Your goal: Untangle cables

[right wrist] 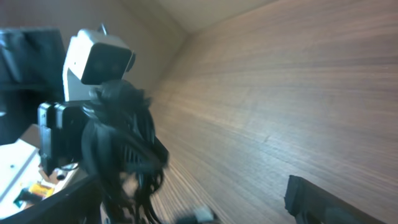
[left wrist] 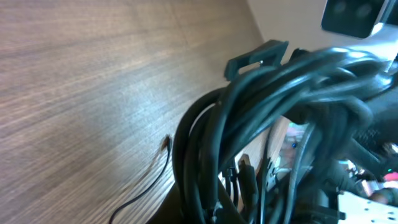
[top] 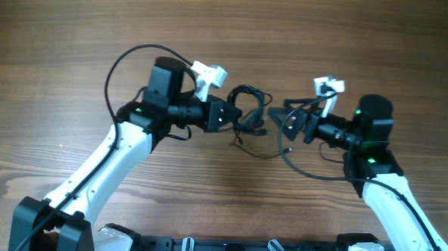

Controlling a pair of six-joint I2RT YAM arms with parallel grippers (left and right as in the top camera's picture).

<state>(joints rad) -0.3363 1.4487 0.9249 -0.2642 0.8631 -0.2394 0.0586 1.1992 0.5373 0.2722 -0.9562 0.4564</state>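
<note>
The cables (top: 247,111) are a small tangle of thin black cords, held above the table between the two arms. My left gripper (top: 236,117) is shut on the tangle; in the left wrist view the bunch (left wrist: 267,118) fills the right half of the frame and hides the fingers. One thin cord end (left wrist: 152,180) trails down onto the wood, and shows in the overhead view (top: 255,151) too. My right gripper (top: 276,114) is open and empty just right of the tangle. In the right wrist view the tangle (right wrist: 121,140) hangs at the left, in front of my spread fingers (right wrist: 205,208).
The wooden table (top: 60,73) lies under both arms. Thick black robot cables (top: 302,165) loop by the left arm (top: 124,61) and under the right arm. The arm bases stand at the front edge (top: 226,250).
</note>
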